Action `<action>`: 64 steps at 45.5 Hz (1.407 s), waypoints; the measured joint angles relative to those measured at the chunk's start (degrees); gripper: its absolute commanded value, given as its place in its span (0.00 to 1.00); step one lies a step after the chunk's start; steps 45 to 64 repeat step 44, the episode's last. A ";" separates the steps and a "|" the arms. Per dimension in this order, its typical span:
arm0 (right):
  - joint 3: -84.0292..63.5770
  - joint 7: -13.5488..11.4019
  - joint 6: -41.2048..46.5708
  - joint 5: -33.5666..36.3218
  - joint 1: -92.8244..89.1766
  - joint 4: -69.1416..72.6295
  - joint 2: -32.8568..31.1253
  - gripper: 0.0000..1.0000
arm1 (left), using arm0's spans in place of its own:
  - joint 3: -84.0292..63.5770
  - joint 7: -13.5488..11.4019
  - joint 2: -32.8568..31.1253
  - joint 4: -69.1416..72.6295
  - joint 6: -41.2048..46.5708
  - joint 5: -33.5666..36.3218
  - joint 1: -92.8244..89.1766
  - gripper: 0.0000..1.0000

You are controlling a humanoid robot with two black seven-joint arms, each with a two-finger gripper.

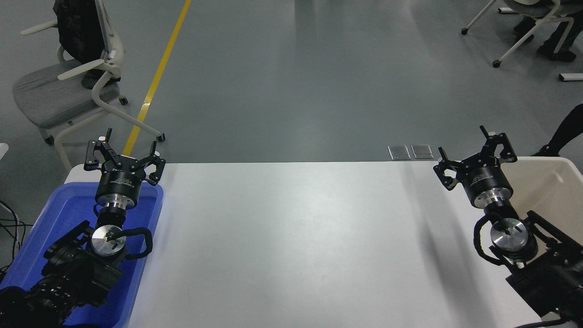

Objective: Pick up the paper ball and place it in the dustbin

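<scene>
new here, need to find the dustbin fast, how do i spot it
Start at the white table and go to its right end, behind the right gripper. The dustbin there is cream-beige with a thick rounded rim, unlike the bright blue tray at the left end.

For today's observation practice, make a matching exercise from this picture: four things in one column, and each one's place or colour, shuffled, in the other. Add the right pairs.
Column one:
1. left gripper
2. right gripper
3. dustbin
4. floor line

Column two:
A. yellow, running across the grey floor
B. open, above the blue tray's far end
C. cream, at the table's right edge
D. open, over the table's far right corner

Pairs: 1-B, 2-D, 3-C, 4-A
</scene>
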 measured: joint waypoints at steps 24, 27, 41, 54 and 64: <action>-0.90 5.10 -0.06 -14.91 -0.06 -3.33 2.44 1.00 | 0.00 0.00 -0.03 0.00 0.00 0.00 0.00 0.99; -0.92 5.23 -0.17 -15.61 -0.08 -3.55 2.51 1.00 | 0.00 0.00 -0.03 0.00 0.00 0.00 0.00 0.99; -0.67 5.88 -0.66 -17.06 -0.29 -5.07 2.58 1.00 | 0.00 0.00 0.00 0.00 0.00 0.00 0.00 0.99; -0.59 6.67 -0.73 -17.13 -0.34 -5.12 2.60 1.00 | 0.00 0.00 0.01 0.00 0.00 0.00 0.00 0.99; -0.59 6.67 -0.73 -17.13 -0.34 -5.12 2.60 1.00 | 0.00 0.00 0.01 0.00 0.00 0.00 0.00 0.99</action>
